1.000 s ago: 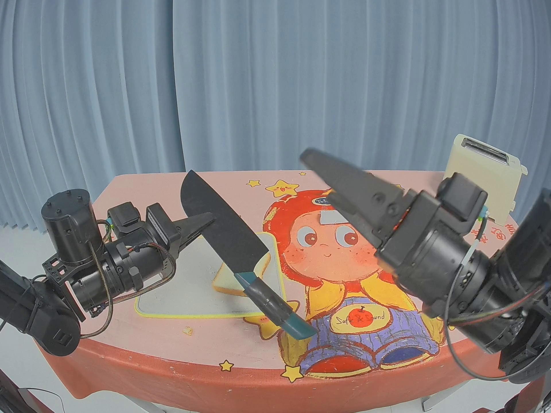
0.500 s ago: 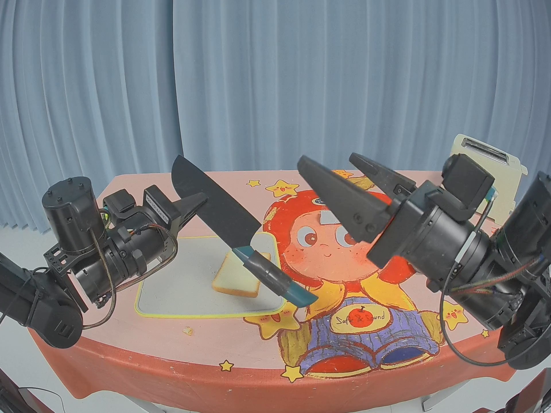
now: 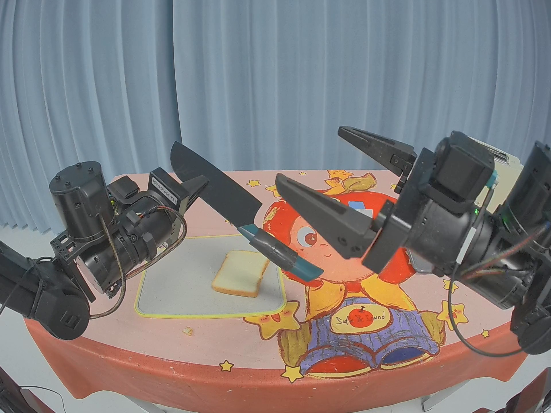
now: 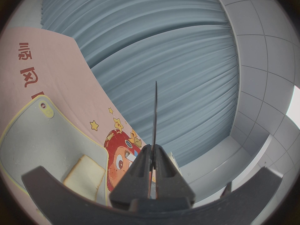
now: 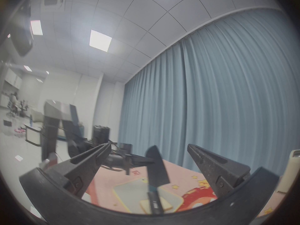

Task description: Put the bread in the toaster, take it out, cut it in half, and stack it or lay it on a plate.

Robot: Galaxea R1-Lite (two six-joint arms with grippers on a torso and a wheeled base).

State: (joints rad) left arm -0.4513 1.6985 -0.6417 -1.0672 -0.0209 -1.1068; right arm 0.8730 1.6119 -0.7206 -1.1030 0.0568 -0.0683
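- Bread slice [image 3: 241, 272]: one pale, squarish piece with a tan crust, lying flat on the grey cutting board [image 3: 172, 285], near the board's right edge.
- Knife [image 3: 221, 189], with a matte black blade and a dark, teal-tipped handle, has risen since a second ago from low across the slice to well above the board. The left gripper [image 3: 194, 186] is clamped on the blade.
- Right gripper [image 3: 310, 155] has opened its jaws wide apart, beyond the board's right edge.
- Board: smooth, round-cornered, yellow-rimmed.
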